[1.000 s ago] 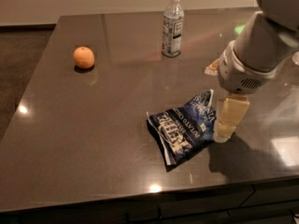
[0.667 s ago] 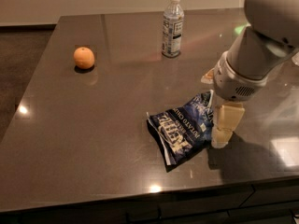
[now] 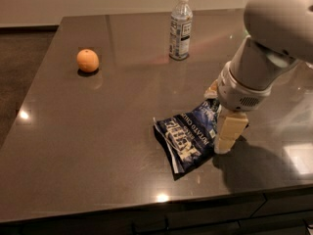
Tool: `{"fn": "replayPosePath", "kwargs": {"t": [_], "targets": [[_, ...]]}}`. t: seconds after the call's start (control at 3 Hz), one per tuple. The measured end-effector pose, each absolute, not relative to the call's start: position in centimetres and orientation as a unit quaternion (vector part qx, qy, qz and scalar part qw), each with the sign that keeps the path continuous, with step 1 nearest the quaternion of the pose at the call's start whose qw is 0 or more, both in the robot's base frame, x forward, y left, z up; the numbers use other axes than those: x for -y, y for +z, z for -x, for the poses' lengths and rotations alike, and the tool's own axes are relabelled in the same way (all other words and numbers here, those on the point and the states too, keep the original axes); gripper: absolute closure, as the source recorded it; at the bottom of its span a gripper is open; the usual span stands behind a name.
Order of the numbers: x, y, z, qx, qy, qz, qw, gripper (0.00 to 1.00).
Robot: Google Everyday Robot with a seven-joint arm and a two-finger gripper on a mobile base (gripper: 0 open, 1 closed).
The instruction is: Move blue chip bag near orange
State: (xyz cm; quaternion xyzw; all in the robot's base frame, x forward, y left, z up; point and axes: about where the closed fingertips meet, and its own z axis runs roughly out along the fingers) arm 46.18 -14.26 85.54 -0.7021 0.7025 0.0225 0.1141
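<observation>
The blue chip bag (image 3: 188, 136) lies crumpled on the dark table, front and right of centre. The orange (image 3: 87, 60) sits far off at the back left of the table. My gripper (image 3: 218, 120) hangs from the big white arm (image 3: 274, 38) over the bag's right end. It is open, with one cream finger (image 3: 230, 131) in front of the bag's right edge and the other finger (image 3: 212, 89) just showing behind it. The bag's right corner lies between them. The bag rests on the table.
A clear water bottle (image 3: 180, 27) stands upright at the back centre. The table's front edge (image 3: 146, 209) runs just below the bag. A wide stretch of tabletop (image 3: 117, 111) lies between bag and orange.
The arm has shifted a little left and lower, bringing the gripper closer onto the bag's right end. The bag, orange and bottle have not moved.
</observation>
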Motion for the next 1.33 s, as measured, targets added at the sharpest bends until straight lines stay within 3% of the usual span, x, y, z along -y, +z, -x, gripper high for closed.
{"fn": "replayPosePath", "kwargs": {"t": [1.0, 1.33], "targets": [[12.5, 86.9, -48.1, -0.714, 0.027, 0.691, 0.11, 0.88], [11.0, 88.5, -49.4, -0.727, 0.047, 0.675, 0.12, 1.0]]}}
